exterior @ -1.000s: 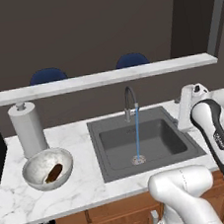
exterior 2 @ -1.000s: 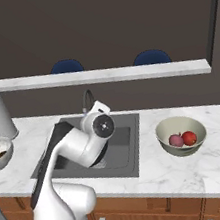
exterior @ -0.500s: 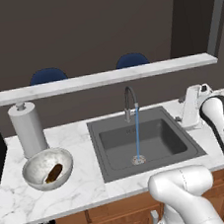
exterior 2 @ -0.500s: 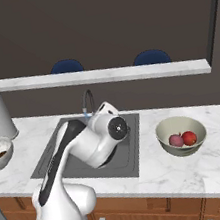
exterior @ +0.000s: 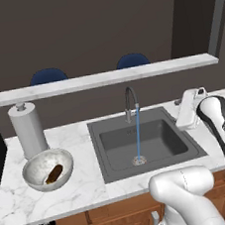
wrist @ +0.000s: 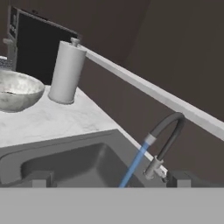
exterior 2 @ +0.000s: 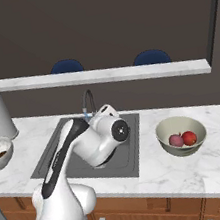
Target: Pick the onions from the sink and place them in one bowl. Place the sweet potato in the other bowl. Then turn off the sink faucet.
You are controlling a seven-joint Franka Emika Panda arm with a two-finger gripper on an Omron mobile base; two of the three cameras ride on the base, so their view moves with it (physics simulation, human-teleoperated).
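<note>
Final step in hand: sink faucet (exterior: 130, 102) ran, both bowls filled; pincer (wrist: 109, 180) spread, next needing the side lever.

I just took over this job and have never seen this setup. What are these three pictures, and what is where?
It is a white robot arm on a driving base, at a kitchen counter. Two pictures come from cameras on the base, left and right behind the arm; the third looks along its gripper, whose dark fingertips show at the bottom, with nothing seen between them. The tap pours water into the sink. In the left base view, the sweet potato lies in the grey bowl beside a paper towel roll. In the right base view, both onions sit in the beige bowl.
</note>
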